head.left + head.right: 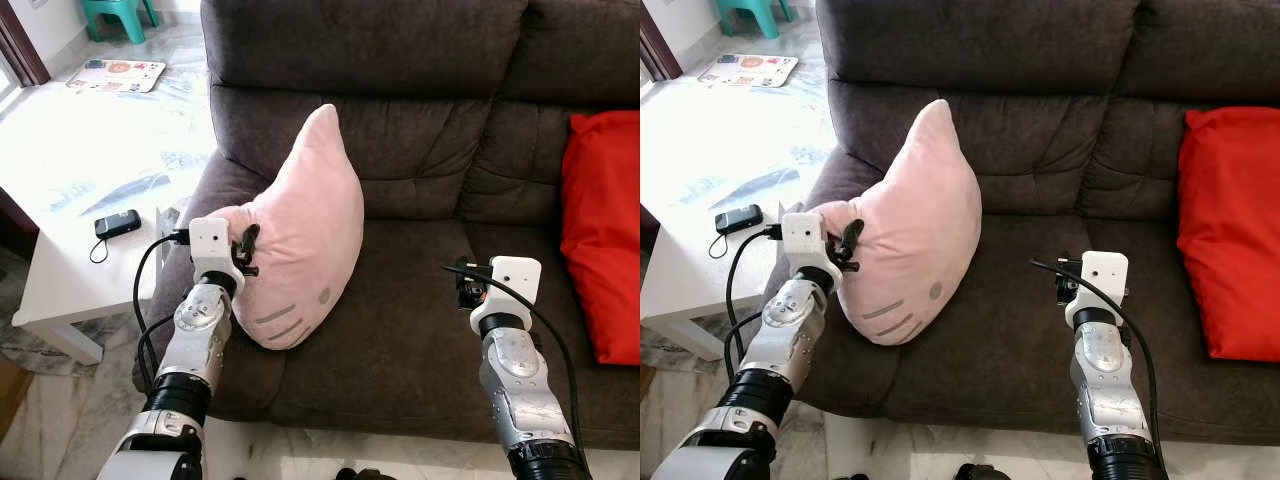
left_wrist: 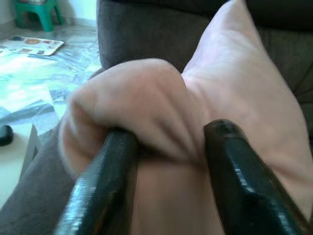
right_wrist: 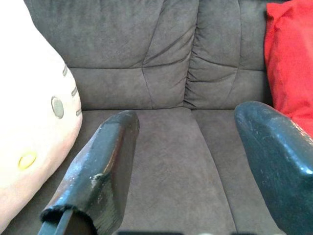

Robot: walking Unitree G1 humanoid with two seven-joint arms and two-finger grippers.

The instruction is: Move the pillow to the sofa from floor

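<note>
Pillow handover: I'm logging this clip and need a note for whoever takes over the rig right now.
Left gripper: jaws shut on a bunched corner of the pink pillow.
Right gripper: open, holding nothing, above the seat.
Pillow: on the sofa seat by the armrest, leaning on the backrest. Red cushion sits at the far side.
Done: pillow is on the sofa.
Left: release and pull the left arm back.

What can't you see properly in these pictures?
- The pink pillow's underside: hidden against the sofa in the eye views.
- Left pincer: its fingertips sink into a bunched pillow fold, left wrist view.
- Red cushion: cut off by the picture edge.
- Small black device on the white table: too small to identify.
- Right pincer: open over the seat, tips blurred.
</note>
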